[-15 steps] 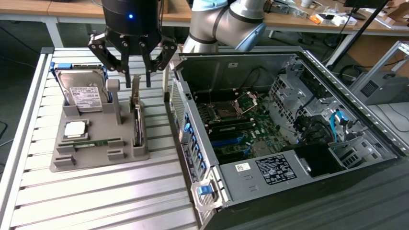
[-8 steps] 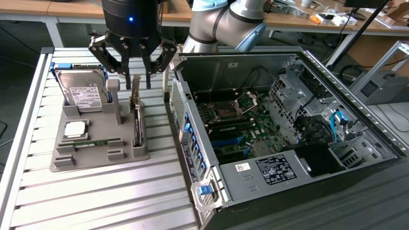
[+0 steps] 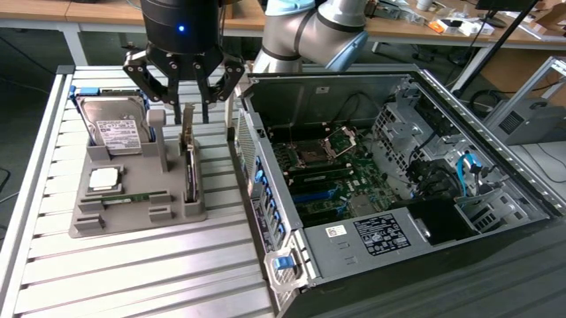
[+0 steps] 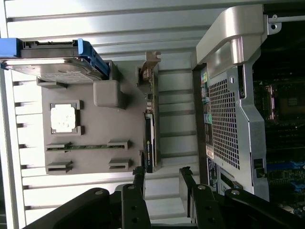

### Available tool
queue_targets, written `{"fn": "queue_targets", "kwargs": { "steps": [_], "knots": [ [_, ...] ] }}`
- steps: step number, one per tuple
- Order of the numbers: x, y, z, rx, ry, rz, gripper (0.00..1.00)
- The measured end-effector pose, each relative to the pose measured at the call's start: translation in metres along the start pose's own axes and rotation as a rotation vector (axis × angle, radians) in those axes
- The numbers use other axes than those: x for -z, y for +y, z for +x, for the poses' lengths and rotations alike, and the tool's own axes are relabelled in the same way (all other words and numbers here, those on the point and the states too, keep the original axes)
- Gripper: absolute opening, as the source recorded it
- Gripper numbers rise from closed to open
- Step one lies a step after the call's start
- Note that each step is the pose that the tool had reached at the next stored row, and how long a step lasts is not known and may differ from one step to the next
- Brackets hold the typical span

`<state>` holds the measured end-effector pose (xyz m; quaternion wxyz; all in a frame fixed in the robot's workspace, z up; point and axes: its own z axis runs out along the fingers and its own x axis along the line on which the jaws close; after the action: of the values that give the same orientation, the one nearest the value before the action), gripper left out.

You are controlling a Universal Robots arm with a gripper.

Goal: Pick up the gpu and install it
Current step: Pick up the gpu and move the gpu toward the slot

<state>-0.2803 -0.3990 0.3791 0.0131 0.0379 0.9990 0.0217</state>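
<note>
The gpu (image 3: 189,161) stands on its edge in a slot along one side of the grey holder (image 3: 177,207), its silver bracket at the far end. In the wrist view the gpu (image 4: 149,130) is a thin dark card seen edge-on, with its near end just ahead of my fingertips (image 4: 139,175). My gripper (image 3: 187,106) hangs over the nearer part of the card, apart from it. In the wrist view my gripper (image 4: 162,177) is open with nothing between its fingers.
The holder also carries a hard drive (image 3: 116,129) in a blue frame, a processor chip (image 3: 103,177) and a green memory stick (image 3: 132,197). The open computer case (image 3: 265,165) lies close to the gpu on the exterior view's right, motherboard (image 3: 332,189) exposed. All rest on a slatted metal table (image 3: 132,271).
</note>
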Motion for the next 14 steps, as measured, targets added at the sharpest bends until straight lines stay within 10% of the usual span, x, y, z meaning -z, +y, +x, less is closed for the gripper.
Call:
{"fn": "queue_targets", "kwargs": {
  "steps": [14],
  "knots": [
    [-0.0098, -0.0004, 0.0002, 0.000, 0.0000, 0.0000, 0.42]
  ]
}}
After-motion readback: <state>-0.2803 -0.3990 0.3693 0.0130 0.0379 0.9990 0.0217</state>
